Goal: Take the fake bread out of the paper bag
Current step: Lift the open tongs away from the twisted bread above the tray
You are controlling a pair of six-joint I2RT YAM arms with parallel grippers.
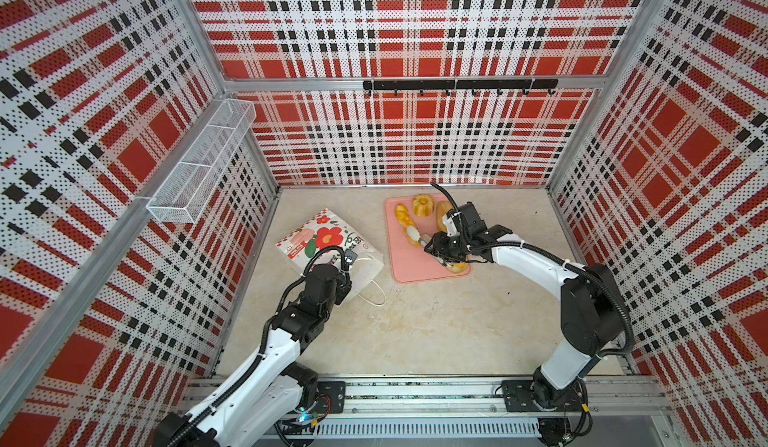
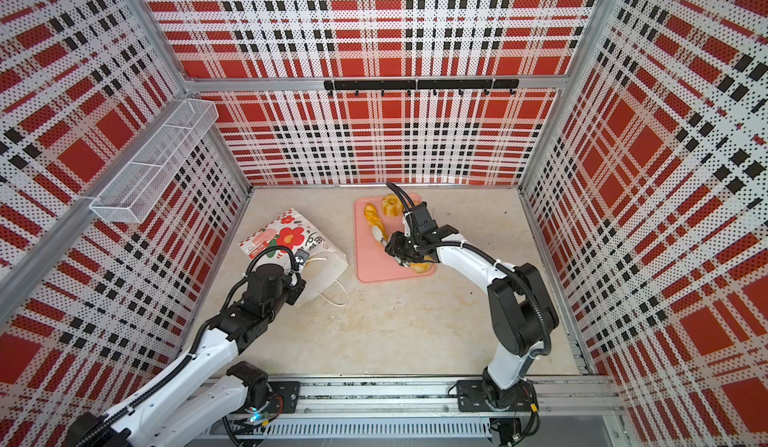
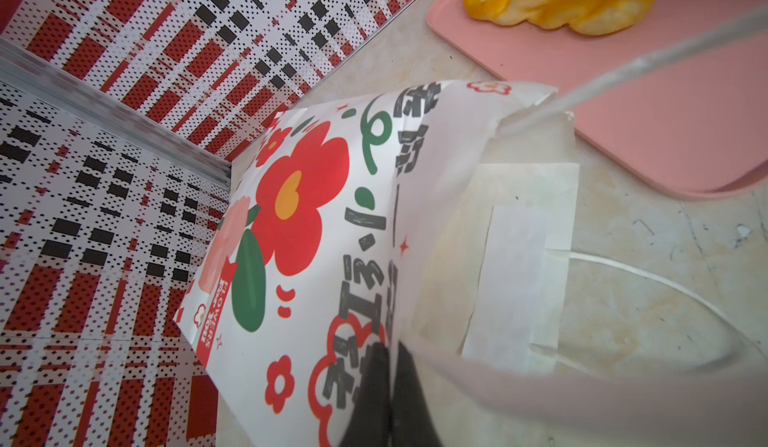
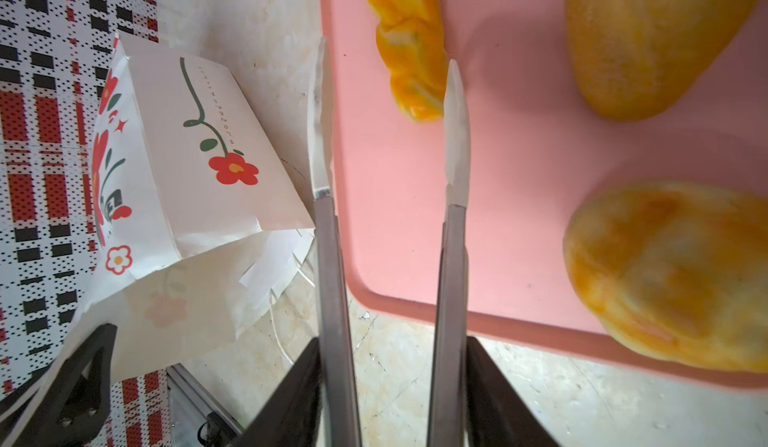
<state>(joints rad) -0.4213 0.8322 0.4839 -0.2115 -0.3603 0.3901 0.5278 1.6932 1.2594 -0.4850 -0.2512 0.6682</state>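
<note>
On the broad face of the paper bag [image 3: 316, 258], big black brush-style East Asian characters, too unclear to transcribe. Beside the green leaf [image 3: 248, 282], a small red strip [image 3: 216, 299] with white capitals, seemingly "FLOWERS"; second line illegible. Along the flower stem [image 4: 195, 95] on the narrow face, tiny green lettering, unreadable.

A flat pink tray [image 1: 409, 266] lies on the beige tabletop [image 1: 457, 320]. My right gripper's metal fingers with white tips hang over it, not touching. A white mesh basket [image 1: 201, 160] and black hook rail [image 1: 490, 84] hang on the plaid walls [image 1: 415, 29].
</note>
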